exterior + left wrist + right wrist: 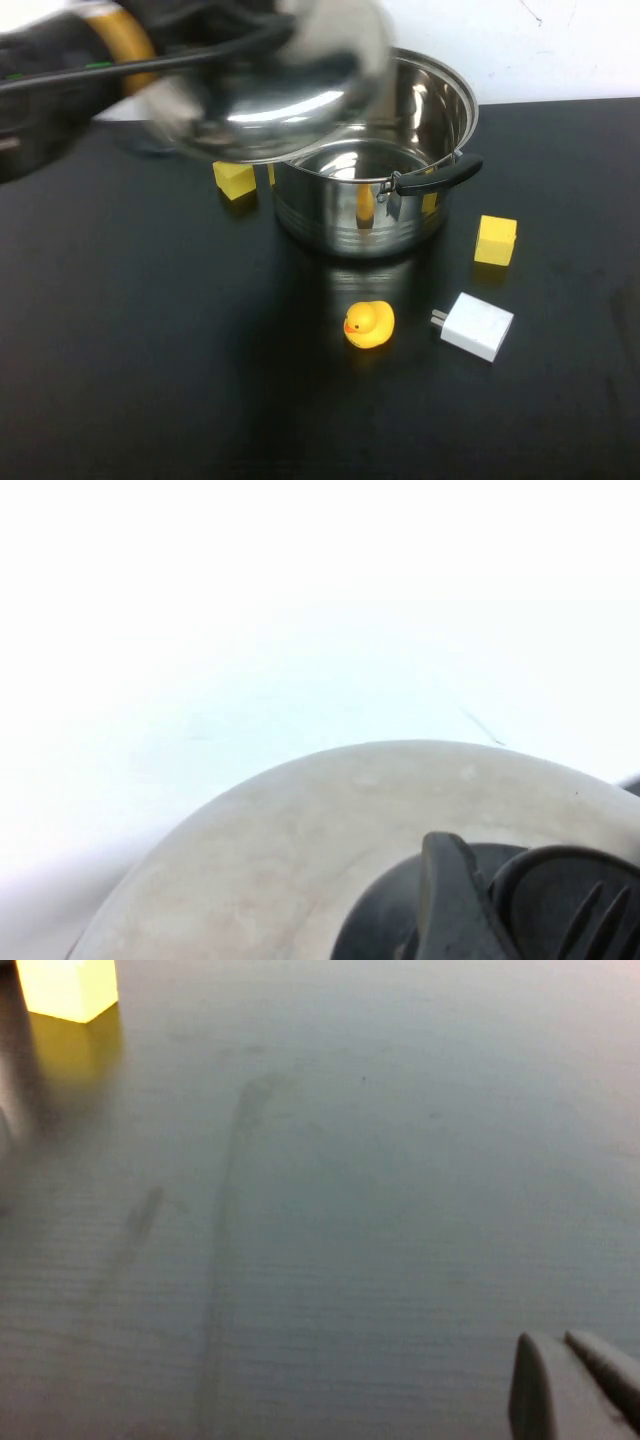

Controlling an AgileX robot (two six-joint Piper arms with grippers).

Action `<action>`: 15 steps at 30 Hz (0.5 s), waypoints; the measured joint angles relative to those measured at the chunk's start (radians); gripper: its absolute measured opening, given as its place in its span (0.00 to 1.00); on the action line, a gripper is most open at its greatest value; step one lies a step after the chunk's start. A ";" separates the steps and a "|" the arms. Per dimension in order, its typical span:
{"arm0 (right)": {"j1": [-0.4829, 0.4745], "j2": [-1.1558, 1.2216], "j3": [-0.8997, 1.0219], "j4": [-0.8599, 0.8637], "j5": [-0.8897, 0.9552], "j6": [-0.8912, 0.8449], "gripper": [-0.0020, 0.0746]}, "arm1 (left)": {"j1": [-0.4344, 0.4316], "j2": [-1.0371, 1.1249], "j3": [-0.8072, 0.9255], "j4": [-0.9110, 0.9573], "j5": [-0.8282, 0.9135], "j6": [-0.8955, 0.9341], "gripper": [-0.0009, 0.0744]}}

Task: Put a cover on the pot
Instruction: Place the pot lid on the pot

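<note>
The large shiny steel pot stands at the table's back middle, open, with a black side handle facing right. My left gripper, blurred, is shut on the black knob of the domed steel lid and holds the lid tilted above the pot's left rim. In the left wrist view one finger presses against the knob on the lid. My right gripper is shut and empty, low over bare table, and is out of the high view.
A yellow cube sits left of the pot, and another to its right, also in the right wrist view. A yellow rubber duck and a white charger lie in front on the black table.
</note>
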 joint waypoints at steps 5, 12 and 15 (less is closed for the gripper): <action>0.000 0.000 0.000 0.000 0.000 0.000 0.02 | -0.107 0.196 -0.184 0.099 0.070 -0.063 0.44; 0.000 0.000 0.000 0.000 0.000 0.000 0.02 | -0.175 0.356 -0.339 0.227 0.119 -0.134 0.44; 0.000 0.000 0.000 0.000 0.000 0.000 0.02 | -0.175 0.376 -0.356 0.234 0.149 -0.145 0.44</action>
